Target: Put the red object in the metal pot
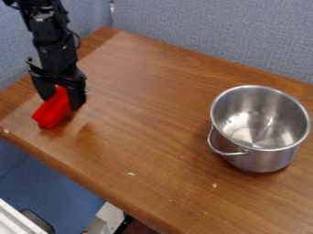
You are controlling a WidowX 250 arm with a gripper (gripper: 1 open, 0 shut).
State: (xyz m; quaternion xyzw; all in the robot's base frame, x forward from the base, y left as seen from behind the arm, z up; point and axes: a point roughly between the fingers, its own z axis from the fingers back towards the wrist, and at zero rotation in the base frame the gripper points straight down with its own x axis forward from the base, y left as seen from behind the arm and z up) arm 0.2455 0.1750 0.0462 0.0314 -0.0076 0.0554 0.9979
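Observation:
The red object [49, 114] is a bright red block lying on the wooden table [159, 101] near its left edge. My gripper [59, 95] hangs straight down over the block's far end, its black fingers spread open on either side of it. Whether the fingers touch the block I cannot tell. The metal pot [257, 128] stands upright at the right side of the table, shiny and empty, with a small handle on its near left side.
The table's left and front edges drop off to a blue floor. A grey-blue wall runs behind the table. Bare wood lies between the block and the pot.

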